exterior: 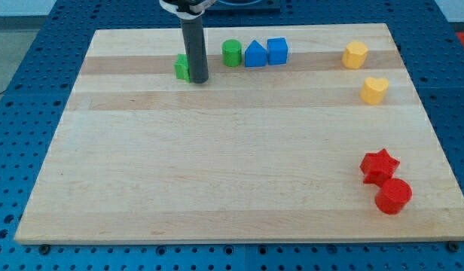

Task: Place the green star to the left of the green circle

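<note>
The green star (181, 68) lies near the view's top, left of centre, partly hidden behind the dark rod. My tip (199, 80) rests on the board right against the star's right side. The green circle (231, 53) stands a short way to the right of the rod and slightly higher in the view, apart from the star.
A blue triangular block (254, 54) and a blue cube (277, 50) sit in a row right of the green circle. Two yellow blocks (355, 55) (374, 89) lie at top right. A red star (379, 166) and red circle (393, 196) lie at bottom right on the wooden board (217, 165).
</note>
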`<state>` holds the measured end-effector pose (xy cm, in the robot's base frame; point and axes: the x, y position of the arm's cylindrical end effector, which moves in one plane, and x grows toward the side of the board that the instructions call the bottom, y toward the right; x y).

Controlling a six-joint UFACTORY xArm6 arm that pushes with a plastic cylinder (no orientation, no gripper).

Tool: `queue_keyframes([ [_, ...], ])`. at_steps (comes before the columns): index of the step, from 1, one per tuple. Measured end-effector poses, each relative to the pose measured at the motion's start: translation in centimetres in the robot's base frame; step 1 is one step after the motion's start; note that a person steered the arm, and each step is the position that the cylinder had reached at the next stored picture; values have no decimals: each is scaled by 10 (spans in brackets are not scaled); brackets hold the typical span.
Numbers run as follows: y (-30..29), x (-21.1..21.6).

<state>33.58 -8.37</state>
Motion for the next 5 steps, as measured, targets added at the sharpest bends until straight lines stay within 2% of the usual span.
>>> queue_keyframes([
  [2, -57, 14],
  [5, -60, -18],
])
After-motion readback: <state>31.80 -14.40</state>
